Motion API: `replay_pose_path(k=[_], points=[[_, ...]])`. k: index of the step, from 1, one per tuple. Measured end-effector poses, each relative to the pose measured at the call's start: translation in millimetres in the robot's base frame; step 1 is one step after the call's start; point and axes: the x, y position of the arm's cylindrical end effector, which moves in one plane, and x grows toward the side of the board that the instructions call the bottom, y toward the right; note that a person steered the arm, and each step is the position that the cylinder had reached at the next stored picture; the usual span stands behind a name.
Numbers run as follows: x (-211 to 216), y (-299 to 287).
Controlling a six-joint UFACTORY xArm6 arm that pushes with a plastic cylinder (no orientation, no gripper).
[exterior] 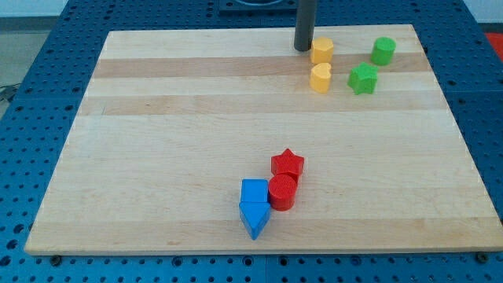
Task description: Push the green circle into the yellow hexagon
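The green circle stands near the view's top right corner of the wooden board. The yellow hexagon is to its left, about a block's width and more away, not touching it. My tip rests on the board just left of the yellow hexagon, close to or touching it, and far from the green circle. A yellow heart sits right below the hexagon. A green star sits below and left of the green circle.
A red star, a red cylinder, a blue square and a blue triangle-like block are clustered at the view's bottom middle. The board's top edge is just above my tip.
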Motion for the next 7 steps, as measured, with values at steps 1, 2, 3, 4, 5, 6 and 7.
replay_pose_path(k=[1, 2, 3, 4, 5, 6, 7], points=[[-50.9, 32.4], [-51.0, 36.9], [-50.6, 69.1], [-31.0, 143.9], [-31.4, 210.6], [-22.0, 213.7], [18.3, 215.8]])
